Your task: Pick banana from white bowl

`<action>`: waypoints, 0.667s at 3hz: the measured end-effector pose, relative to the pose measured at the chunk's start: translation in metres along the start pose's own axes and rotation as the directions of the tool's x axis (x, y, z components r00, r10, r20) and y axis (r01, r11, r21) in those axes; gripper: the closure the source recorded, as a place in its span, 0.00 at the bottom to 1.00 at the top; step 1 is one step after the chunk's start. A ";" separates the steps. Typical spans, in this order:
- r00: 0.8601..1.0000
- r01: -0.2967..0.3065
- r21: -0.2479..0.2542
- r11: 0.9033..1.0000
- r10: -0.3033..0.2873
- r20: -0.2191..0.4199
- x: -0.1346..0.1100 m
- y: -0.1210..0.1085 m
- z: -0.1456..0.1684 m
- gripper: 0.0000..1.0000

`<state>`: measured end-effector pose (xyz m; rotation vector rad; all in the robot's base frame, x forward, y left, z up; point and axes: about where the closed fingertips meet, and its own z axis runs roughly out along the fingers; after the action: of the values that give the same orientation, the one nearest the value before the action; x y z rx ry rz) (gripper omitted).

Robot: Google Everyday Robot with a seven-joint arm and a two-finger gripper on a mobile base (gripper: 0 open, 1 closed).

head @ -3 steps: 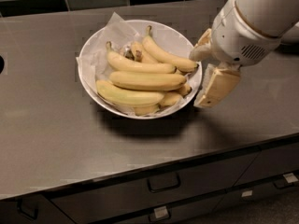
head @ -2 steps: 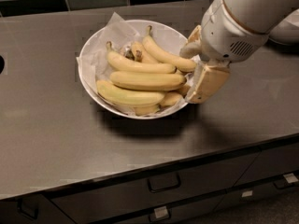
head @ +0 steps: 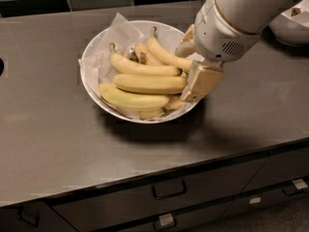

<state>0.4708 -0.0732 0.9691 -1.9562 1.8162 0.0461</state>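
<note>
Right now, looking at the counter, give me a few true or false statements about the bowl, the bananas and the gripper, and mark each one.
1. The white bowl holds several bananas. True.
2. The gripper hovers over the bowl's left rim. False: it is at the right rim.
3. The bowl is lined with crumpled paper. True.
4. The banana lies on the bare counter. False: it lies in the bowl.
5. The bowl sits inside an open drawer. False: it sits on the counter.

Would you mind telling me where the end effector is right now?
In the camera view, the end effector is right of centre, over the right rim of the white bowl, at the right ends of the bananas on the grey counter.
</note>
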 end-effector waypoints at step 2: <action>1.000 -0.026 0.058 0.998 0.025 0.010 0.000 -0.005 0.005 0.45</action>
<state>0.4771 -0.0715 0.9660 -1.8905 1.8162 0.0109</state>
